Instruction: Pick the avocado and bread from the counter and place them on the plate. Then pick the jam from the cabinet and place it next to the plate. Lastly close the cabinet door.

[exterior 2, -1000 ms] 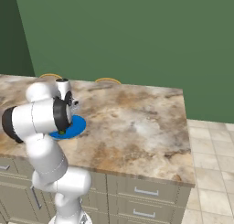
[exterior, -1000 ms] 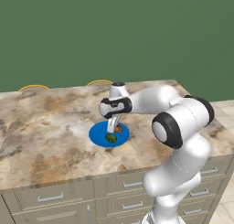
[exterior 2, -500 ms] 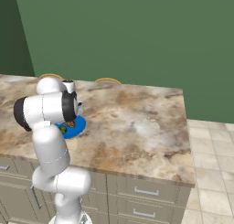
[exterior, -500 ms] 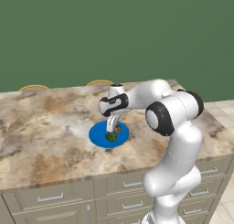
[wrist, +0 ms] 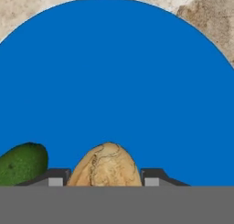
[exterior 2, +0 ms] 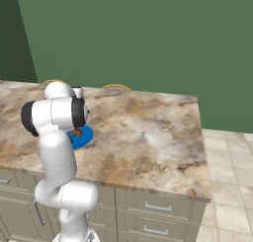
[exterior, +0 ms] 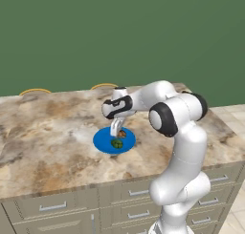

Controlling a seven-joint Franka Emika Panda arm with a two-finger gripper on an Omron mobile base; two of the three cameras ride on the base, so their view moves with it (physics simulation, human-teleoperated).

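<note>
A: Green wall [exterior: 119, 32] behind, marbled bench [exterior: 43, 142] out front with beige drawers [exterior: 129, 197] under it, and the white arm [exterior: 177, 147] folds over from the right of the left base view.

B: And the claw [exterior: 116, 131] hangs straight down over the blue plate [exterior: 103, 141], which lies flat on the bench near the front half.

A: On the plate from that side, the dark green avocado [exterior: 116, 143] sits toward the near edge, and the tan bread [exterior: 123, 133] is just behind it, right under the claw.

B: Hand view makes it clear: the bread [wrist: 105, 166] sits between the two dark tips, the claw [wrist: 104, 181] spread apart with a tip showing on either side of the lump. Whether the pads touch it cannot be told.

A: Avocado [wrist: 23, 163] is just beside the bread there, a sliver of blue plate [wrist: 119, 72] between them.

B: From the right base view the arm [exterior 2: 57, 132] covers most of the action; a slice of the plate [exterior 2: 84, 136] peeks out beside it, with a speck of the bread [exterior 2: 77, 133] on it.

A: Two yellow-rimmed arcs [exterior: 34, 91] poke up at the far edge of the bench.
</note>
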